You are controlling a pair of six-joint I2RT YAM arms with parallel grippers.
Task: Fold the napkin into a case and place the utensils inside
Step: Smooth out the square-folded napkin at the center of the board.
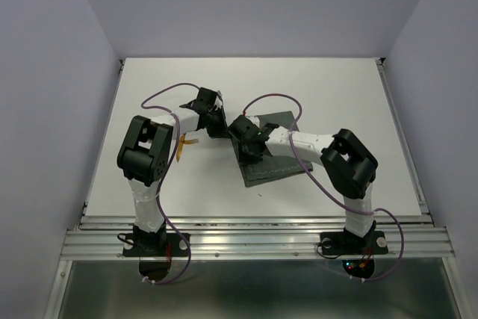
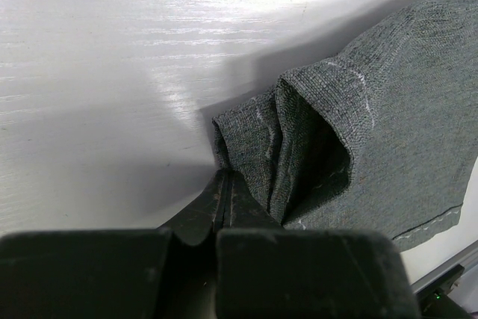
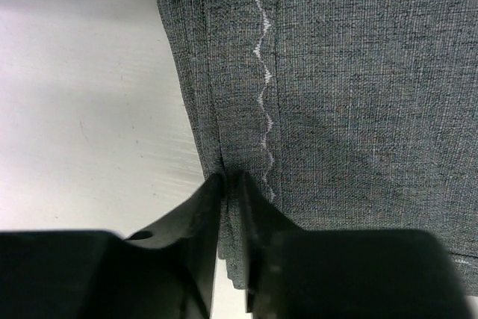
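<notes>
The dark grey-green napkin (image 1: 275, 163) lies folded on the white table right of centre. My left gripper (image 1: 222, 128) is shut on its far left corner; in the left wrist view the jaws (image 2: 224, 177) pinch the cloth edge, and the folded napkin (image 2: 388, 110) gapes open like a pouch mouth. My right gripper (image 1: 251, 153) is shut on the napkin's left edge; in the right wrist view the gripper (image 3: 232, 182) clamps the hem of the napkin (image 3: 358, 95) beside its light stitched line. A gold utensil (image 1: 185, 145) lies left of the napkin, partly hidden under my left arm.
The white table (image 1: 336, 87) is walled by pale panels at the back and sides. A metal rail (image 1: 254, 240) runs along the near edge by the arm bases. Purple cables loop over both arms.
</notes>
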